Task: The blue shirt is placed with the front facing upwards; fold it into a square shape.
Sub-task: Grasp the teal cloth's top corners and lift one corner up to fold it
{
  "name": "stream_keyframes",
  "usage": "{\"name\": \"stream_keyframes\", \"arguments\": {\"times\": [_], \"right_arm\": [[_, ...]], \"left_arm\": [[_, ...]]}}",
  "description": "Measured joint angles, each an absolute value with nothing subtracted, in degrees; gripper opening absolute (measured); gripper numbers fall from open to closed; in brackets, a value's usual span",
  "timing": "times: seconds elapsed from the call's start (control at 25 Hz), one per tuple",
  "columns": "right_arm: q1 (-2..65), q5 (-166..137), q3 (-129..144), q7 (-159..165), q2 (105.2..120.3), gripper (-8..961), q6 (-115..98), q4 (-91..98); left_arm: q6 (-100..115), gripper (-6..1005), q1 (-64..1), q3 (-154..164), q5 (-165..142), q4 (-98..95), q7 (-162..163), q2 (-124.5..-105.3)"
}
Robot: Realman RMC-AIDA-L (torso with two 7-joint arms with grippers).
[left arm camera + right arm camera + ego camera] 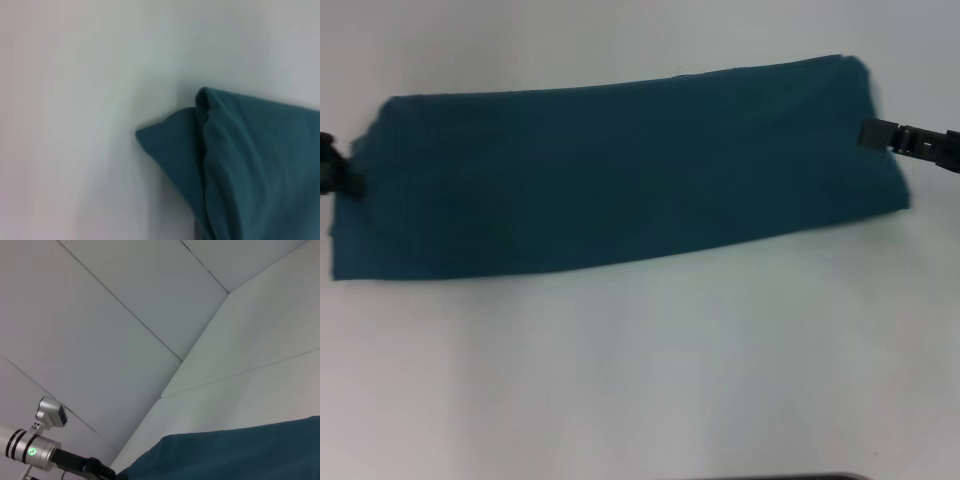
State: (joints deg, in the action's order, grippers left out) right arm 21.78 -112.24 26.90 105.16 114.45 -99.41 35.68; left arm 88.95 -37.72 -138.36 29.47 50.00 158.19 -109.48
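Blue shirt: long folded band, frame centre. Left gripper at left end, right gripper at right end; left closed on shirt, right grip state can't tell. Risk: uneven lift skews fold, layers slip.

You cannot see the words on the blue shirt; it is folded over. The left gripper and right gripper are cut off at the edges

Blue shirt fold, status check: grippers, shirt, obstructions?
Left gripper at shirt's left end, right gripper at right end. Blue shirt folded into long band, not square. Nothing in the way.
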Motion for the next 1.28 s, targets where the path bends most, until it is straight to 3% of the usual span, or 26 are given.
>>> {"name": "stream_keyframes", "arguments": {"times": [0.32, 0.48, 0.76, 1.16, 1.24, 1.28], "right_arm": [[22.4, -112.2, 26.9, 105.8, 114.56, 875, -99.0, 35.7], [23.4, -112.2, 27.1, 105.7, 115.5, 858, -99.0, 35.7], [27.7, -111.7, 29.2, 95.4, 119.67, 829, -97.2, 34.4], [30.9, -103.0, 33.8, 60.8, 120.33, 787, -87.2, 19.7], [32.3, -101.7, 34.0, 52.4, 120.37, 545, -82.4, 12.5], [33.4, -101.4, 33.8, 48.8, 120.44, 509, -80.1, 9.0]], "left_arm": [[89.4, 28, -35.7, -140.5, 29.4, 50.6, 158.7, -107.06], [92.5, 27, -35.9, -142.8, 31.5, 50.4, 156.7, -107.52], [99.4, 27, -36.1, -143.5, 40.9, 50.6, 152.7, -108.84], [100.0, 26, -36.2, -145.8, 43.4, 50.2, 151.4, -109.25], [101.0, 26, -36.0, -146.1, 46.5, 50.2, 151.4, -109.32], [101.9, 26, -36.0, -146.2, 48.4, 50.2, 151.3, -109.33]]}}
